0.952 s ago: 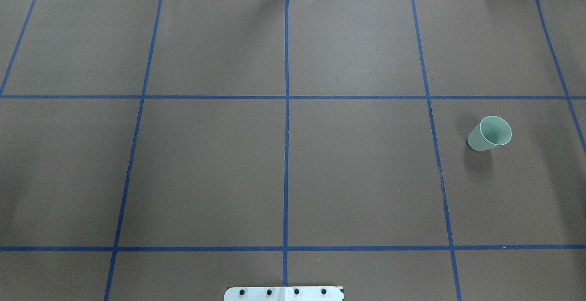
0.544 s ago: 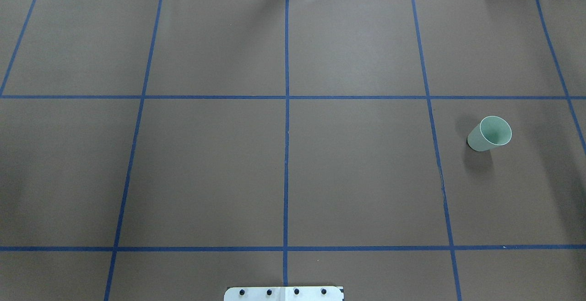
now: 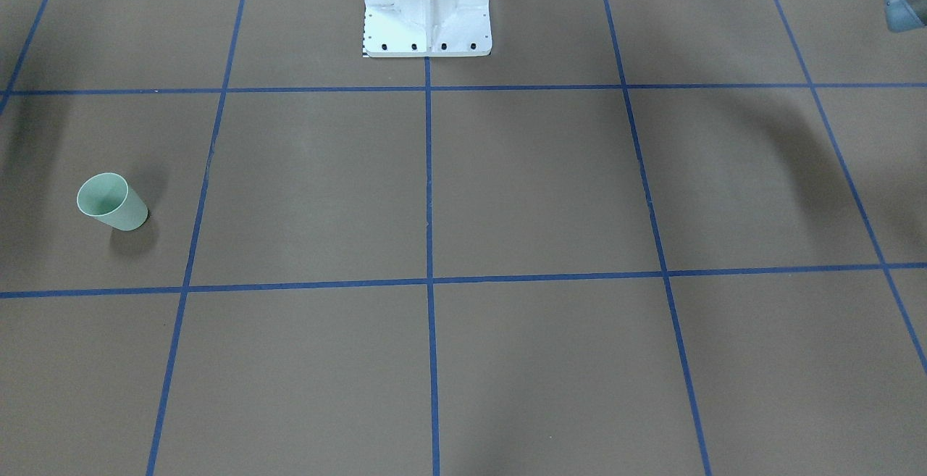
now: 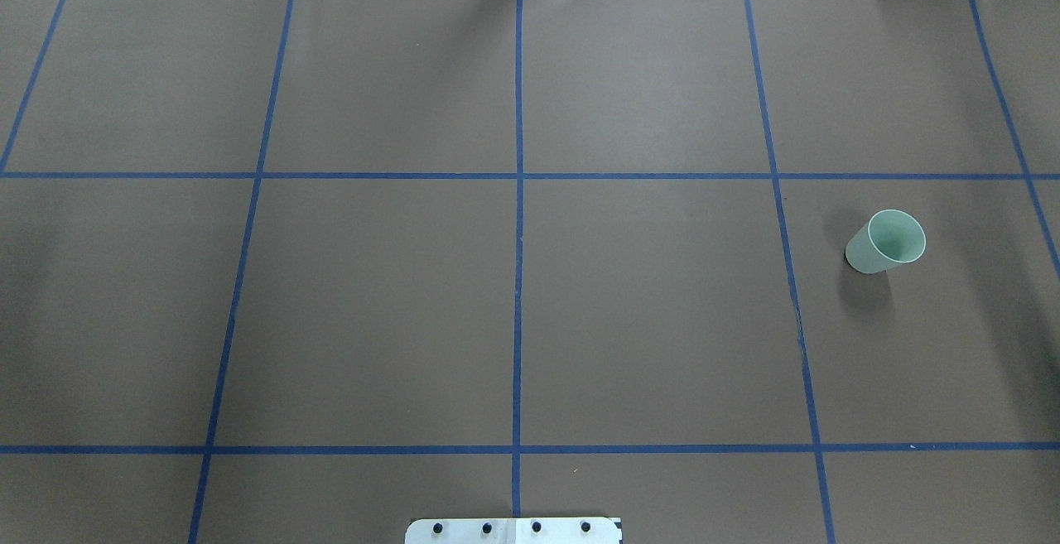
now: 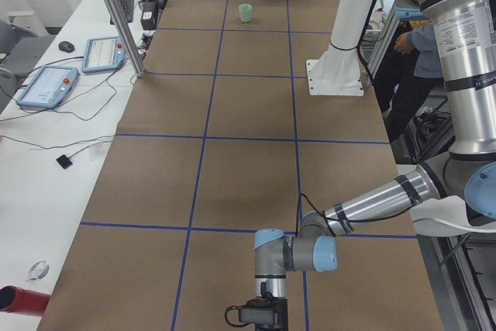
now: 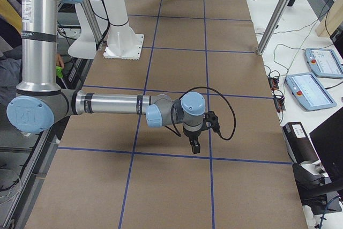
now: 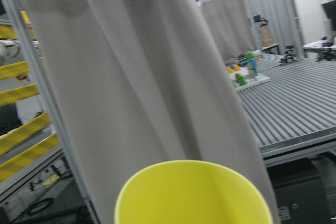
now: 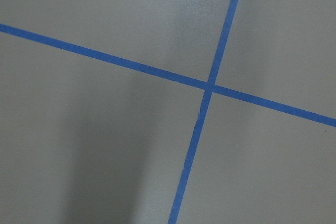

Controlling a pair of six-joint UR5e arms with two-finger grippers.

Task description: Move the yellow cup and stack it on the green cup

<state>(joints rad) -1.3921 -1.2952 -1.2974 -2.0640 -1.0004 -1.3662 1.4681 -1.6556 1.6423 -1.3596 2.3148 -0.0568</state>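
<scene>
A brown table point(image 4: 381, 304) is marked into squares by blue tape point(image 4: 517, 279). The green cup point(image 4: 884, 242) stands alone and upright, mouth up, on the robot's right side of the table, about midway between the near and far edges. The yellow cup point(image 7: 194, 192) shows only in the left wrist view, where its open rim fills the bottom of the picture close to the lens, with grey curtains point(image 7: 147, 77) behind. The left gripper point(image 5: 260, 315) is at the table's left end, cut off by the picture's edge. It grips the yellow cup, but I cannot tell how its fingers stand. The right gripper point(image 6: 194, 146) points down above the table near its right end, and its finger spread cannot be judged either.
</scene>
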